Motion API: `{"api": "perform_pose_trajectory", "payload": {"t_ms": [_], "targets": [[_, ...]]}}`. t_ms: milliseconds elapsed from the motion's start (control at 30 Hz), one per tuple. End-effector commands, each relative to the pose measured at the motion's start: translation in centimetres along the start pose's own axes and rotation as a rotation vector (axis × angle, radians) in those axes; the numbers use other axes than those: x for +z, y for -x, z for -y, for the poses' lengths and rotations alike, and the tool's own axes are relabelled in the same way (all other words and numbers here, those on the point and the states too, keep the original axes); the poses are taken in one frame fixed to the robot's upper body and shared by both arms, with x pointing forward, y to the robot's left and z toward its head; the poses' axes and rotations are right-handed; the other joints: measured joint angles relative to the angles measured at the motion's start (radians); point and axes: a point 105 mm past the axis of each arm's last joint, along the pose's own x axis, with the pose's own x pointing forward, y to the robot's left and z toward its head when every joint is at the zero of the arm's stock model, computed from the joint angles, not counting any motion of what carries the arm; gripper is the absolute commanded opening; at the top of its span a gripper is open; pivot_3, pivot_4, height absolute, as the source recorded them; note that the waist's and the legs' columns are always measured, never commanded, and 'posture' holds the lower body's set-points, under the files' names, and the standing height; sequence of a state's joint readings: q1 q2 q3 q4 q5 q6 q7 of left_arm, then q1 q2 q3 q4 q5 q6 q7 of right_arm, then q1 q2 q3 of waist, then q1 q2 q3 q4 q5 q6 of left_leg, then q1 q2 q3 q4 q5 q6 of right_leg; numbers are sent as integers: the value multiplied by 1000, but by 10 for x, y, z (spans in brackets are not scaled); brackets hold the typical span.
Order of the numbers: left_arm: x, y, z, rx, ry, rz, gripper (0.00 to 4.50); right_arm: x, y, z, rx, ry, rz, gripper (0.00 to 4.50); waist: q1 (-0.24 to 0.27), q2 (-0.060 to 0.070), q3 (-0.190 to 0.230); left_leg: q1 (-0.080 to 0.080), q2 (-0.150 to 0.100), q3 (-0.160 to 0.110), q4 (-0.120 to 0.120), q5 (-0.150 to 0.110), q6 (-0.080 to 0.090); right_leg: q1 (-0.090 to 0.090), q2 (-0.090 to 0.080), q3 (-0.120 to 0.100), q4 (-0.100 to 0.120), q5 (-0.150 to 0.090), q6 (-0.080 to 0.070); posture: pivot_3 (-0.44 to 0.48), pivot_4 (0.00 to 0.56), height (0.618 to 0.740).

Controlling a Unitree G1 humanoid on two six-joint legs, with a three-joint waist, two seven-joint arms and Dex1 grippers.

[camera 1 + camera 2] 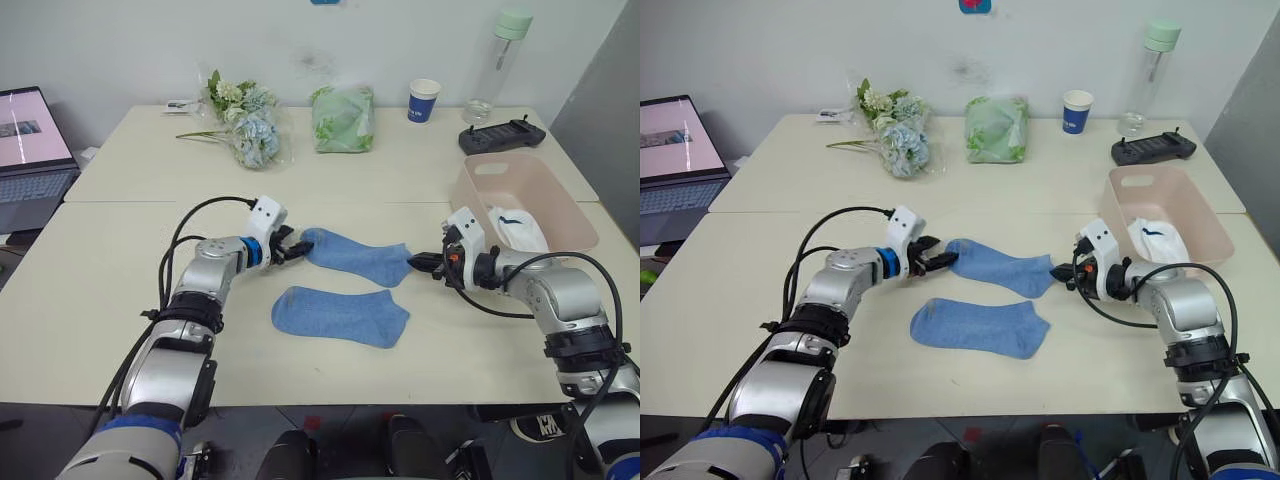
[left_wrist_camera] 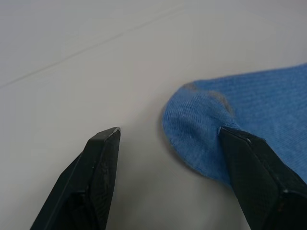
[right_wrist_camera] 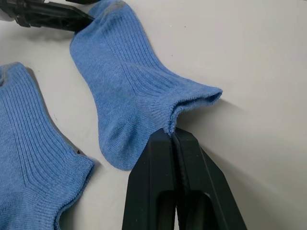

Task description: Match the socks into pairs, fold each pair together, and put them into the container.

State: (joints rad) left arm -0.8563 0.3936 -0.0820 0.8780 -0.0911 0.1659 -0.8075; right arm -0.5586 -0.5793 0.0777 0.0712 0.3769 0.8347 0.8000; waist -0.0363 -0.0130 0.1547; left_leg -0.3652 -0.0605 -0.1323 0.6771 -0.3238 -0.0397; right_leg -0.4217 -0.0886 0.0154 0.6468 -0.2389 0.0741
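Observation:
Two light blue socks lie flat in the middle of the table. My right gripper (image 1: 422, 263) is shut on the cuff of the farther sock (image 1: 355, 255), and the cuff edge bunches at its fingertips (image 3: 171, 139). At that sock's toe end my left gripper (image 1: 293, 247) is open, with one finger (image 2: 256, 172) touching the toe and the other finger (image 2: 98, 175) on bare table. The nearer sock (image 1: 340, 315) lies free, just in front. To the right stands the pink container (image 1: 473, 198), with a white sock (image 1: 520, 228) with a dark mark inside.
Along the far edge stand a bunch of flowers (image 1: 245, 120), a green cloth bundle (image 1: 343, 118), a blue-and-white cup (image 1: 424, 100), a clear bottle (image 1: 497, 65) and a black controller (image 1: 502, 135). A laptop (image 1: 30, 150) sits at the far left.

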Motion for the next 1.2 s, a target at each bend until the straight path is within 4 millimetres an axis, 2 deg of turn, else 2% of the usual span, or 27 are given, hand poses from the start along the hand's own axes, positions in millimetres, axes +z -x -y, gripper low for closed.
{"api": "perform_pose_trajectory", "payload": {"t_ms": [33, 167, 367, 667, 867, 1000, 1100, 1133, 1200], "targets": [[-6, -3, 2, -28, -69, -48, 2986, 11, 3, -5, 12, 34, 42, 0, 2, 0, 0, 0, 0, 0, 0, 0, 0, 0, 0, 0, 0, 0, 0, 0, 150, 740], [0, -8, 4, -41, -50, -18, 1951, 9, 4, -6, 10, 33, 40, 0, 3, 0, 0, 0, 0, 0, 0, 0, 0, 0, 0, 0, 0, 0, 0, 0, 150, 740], [10, -10, 6, -57, -37, 35, 54, 9, 4, -5, 3, 34, 43, 0, 2, 0, 0, 0, 0, 0, 0, 0, 0, 0, 0, 0, 0, 0, 0, 0, 150, 740], [24, 5, -5, -30, 118, 142, 19, 20, 5, -3, -15, 11, 106, 0, 2, 0, 0, 0, 0, -1, 1, 0, 0, 0, 0, 0, 0, 0, 0, 0, 150, 740], [32, 22, -6, -31, 195, 195, 19, 25, 15, -7, -4, -43, 148, 0, 1, 0, 0, 0, 0, -1, 1, 0, 0, 0, 0, 0, 0, 0, 0, 0, 150, 740], [47, 46, 3, -53, 233, 249, 19, 38, 39, -17, 53, -107, 208, 0, 2, 0, 0, -1, 1, -1, 0, 0, 0, -1, 0, 1, 0, 0, 0, 0, 150, 740], [54, 62, 18, -80, 263, 268, 19, 43, 53, -31, 105, -130, 219, 0, 3, 0, 0, -1, 2, -1, 0, 0, 0, -1, 0, 1, 0, 0, 0, 0, 150, 740], [55, 68, 24, -91, 273, 272, 19, 42, 57, -35, 119, -135, 217, 0, 3, 0, 0, -1, 2, -1, 0, 0, 0, 0, 0, 1, 0, 0, 0, 0, 150, 740], [44, 84, 39, -87, 274, 238, 19, 31, 64, -46, 140, -136, 179, 0, 4, 0, 0, -1, 2, -1, 0, 0, 0, 0, 0, 1, 0, 0, 0, 0, 150, 740]]}}
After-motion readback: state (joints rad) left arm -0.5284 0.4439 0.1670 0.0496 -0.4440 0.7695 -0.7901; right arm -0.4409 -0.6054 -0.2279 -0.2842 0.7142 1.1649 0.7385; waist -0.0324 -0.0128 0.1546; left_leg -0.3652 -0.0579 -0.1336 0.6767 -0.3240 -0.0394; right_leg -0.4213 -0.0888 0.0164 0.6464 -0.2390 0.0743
